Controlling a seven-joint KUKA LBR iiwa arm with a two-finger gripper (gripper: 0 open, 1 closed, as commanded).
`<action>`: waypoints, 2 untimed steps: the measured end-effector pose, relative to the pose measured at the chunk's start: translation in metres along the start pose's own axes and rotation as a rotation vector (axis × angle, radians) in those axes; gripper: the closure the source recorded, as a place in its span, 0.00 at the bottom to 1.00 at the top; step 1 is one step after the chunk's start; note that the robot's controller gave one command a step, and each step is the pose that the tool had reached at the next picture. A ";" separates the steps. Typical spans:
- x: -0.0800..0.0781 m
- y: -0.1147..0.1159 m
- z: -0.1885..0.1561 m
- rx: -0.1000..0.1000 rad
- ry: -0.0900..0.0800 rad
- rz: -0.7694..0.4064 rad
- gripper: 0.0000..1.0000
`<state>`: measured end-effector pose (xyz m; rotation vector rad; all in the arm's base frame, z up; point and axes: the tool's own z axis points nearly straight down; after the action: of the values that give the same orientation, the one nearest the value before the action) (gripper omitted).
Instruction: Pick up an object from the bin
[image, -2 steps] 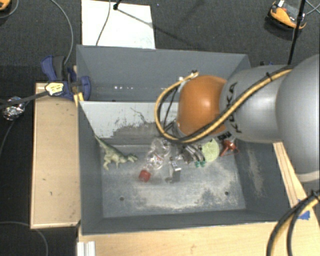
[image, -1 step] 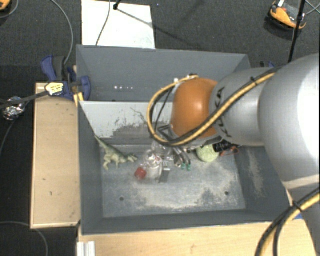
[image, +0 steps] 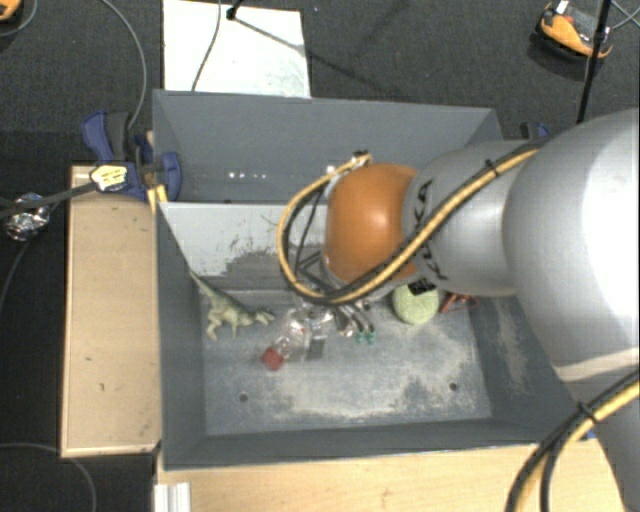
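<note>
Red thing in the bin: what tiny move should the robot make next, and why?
Probably a small shift toward the view's lower left: the end effector sits low in the bin, just up and right of the red thing. The pale dinosaur and green ball lie farther off.

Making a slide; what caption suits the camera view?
Arm's pincer low in the grey metal bin, between a pale toy dinosaur and a yellow-green ball.
</note>
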<state>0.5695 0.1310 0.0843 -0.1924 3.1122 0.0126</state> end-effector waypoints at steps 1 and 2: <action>0.000 0.000 0.000 0.000 0.000 0.000 1.00; 0.001 -0.004 -0.022 0.000 0.008 0.001 1.00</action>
<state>0.5686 0.1266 0.1065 -0.1914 3.1205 0.0118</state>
